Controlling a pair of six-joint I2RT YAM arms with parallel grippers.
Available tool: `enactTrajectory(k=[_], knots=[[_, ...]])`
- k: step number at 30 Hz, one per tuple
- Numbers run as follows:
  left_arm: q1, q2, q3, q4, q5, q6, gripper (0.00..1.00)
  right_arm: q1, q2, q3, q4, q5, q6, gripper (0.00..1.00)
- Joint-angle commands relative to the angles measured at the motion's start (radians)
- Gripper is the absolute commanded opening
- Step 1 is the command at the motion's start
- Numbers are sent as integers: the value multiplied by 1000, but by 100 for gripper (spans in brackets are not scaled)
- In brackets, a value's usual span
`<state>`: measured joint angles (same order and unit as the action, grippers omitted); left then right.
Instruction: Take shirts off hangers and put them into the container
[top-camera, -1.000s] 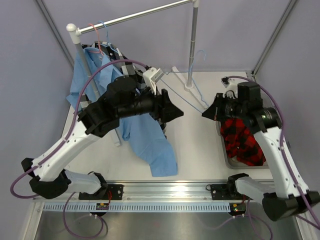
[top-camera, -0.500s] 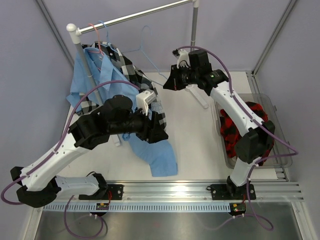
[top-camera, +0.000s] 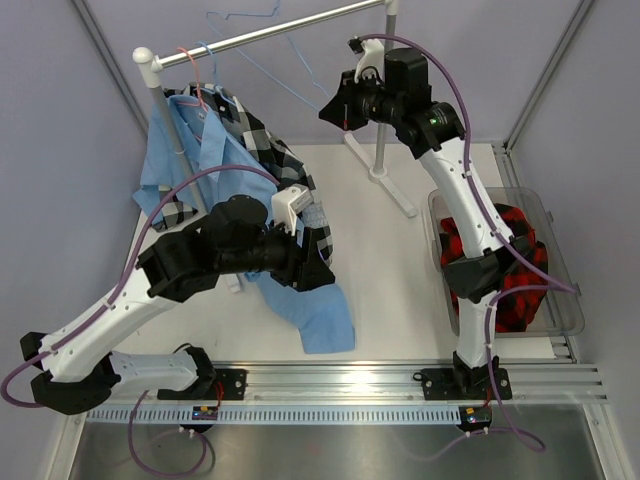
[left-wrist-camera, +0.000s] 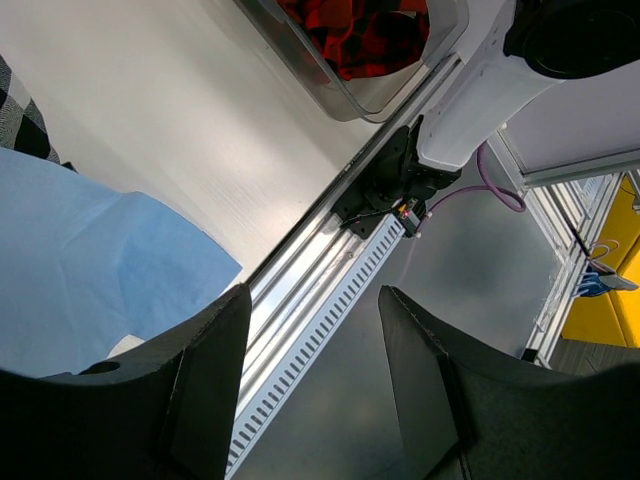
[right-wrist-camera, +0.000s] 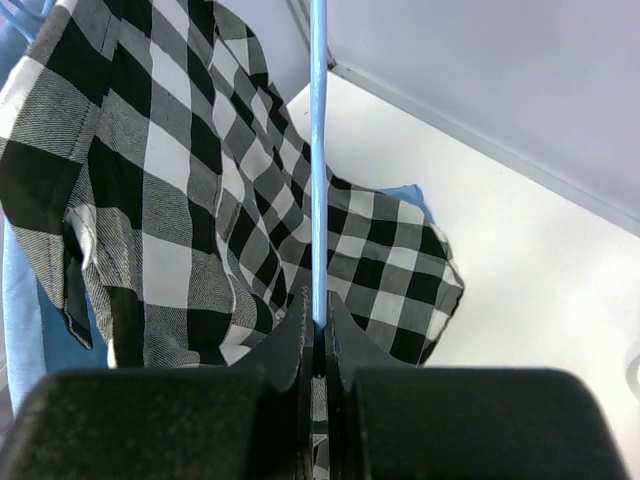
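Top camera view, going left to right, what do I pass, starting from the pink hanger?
The pink hanger → left gripper → rack post → container holding the red shirt.

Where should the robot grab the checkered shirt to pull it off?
Probably pinch the checkered shirt by its loose lower edge, coming from the table side on its right. Its top is bunched at the rail, and the blue shirt lies underneath.
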<state>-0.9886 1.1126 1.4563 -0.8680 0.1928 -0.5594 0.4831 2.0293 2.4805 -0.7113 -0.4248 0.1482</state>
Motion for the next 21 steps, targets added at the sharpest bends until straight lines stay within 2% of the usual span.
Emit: enactTrajectory(k=[1, 6, 10, 15, 21], knots=[[-12, -7, 21, 14, -23, -11, 58, -1, -50, 0, 1, 52, -16, 0], [-15, -7, 26, 18, -27, -13, 59, -1, -136, -118, 7, 121, -32, 0], [-21, -8, 22, 30, -32, -19, 58, -3, -236, -302, 76, 158, -36, 0], [-35, -11, 12, 47, -35, -30, 58, -15, -331, -439, 121, 192, -33, 0], [-50, 9, 22, 60, -35, -34, 59, -49, -327, -405, 95, 166, -39, 0]])
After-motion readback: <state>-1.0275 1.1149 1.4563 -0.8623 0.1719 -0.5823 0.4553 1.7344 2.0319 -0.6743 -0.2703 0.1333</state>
